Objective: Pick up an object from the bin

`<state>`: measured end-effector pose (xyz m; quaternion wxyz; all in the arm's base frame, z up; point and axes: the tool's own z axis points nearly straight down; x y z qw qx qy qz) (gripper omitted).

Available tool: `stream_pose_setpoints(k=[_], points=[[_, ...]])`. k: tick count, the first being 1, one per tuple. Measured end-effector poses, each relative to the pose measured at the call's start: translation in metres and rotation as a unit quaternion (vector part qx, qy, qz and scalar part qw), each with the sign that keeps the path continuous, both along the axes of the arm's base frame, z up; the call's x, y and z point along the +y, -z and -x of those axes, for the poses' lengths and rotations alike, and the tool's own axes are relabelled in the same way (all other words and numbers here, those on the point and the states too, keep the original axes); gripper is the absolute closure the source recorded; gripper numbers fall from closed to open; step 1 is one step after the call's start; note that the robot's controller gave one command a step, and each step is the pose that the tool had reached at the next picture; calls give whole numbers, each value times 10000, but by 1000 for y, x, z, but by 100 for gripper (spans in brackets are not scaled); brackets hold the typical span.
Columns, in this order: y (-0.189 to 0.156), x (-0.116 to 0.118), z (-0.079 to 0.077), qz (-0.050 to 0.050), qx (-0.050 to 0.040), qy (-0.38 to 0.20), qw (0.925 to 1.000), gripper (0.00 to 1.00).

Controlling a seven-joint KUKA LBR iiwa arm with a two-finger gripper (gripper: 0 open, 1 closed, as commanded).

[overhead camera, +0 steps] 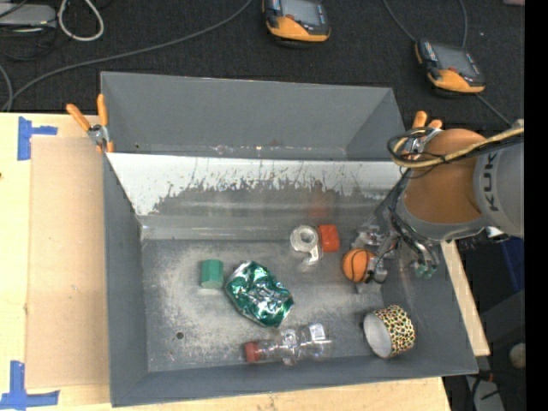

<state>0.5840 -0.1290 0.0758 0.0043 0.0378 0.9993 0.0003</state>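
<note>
Worrying a bit: my claw [375,268] sits just beside the orange ball [355,265], behind the leopard-print roll [390,330], and I can't tell if it's clenched, so a nudge might send the ball rolling.

Orange ball [354,265]; leopard-spotted tape roll [390,330]; green, white-flecked wrapper [259,294].

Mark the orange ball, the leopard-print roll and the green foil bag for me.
orange ball [355,266], camera view, its left half.
leopard-print roll [396,327], camera view, its patterned side.
green foil bag [259,294], camera view, its crumpled middle.
</note>
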Motion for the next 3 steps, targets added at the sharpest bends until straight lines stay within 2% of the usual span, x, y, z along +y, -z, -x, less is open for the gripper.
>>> stream_pose_setpoints(k=[1, 2, 3], points=[[-2, 0, 0, 1, -5, -4, 10000, 100], [-20, 1, 4, -19, 71, -5, 10000, 100], [-61, 1, 2, -14, 39, -12, 10000, 100]])
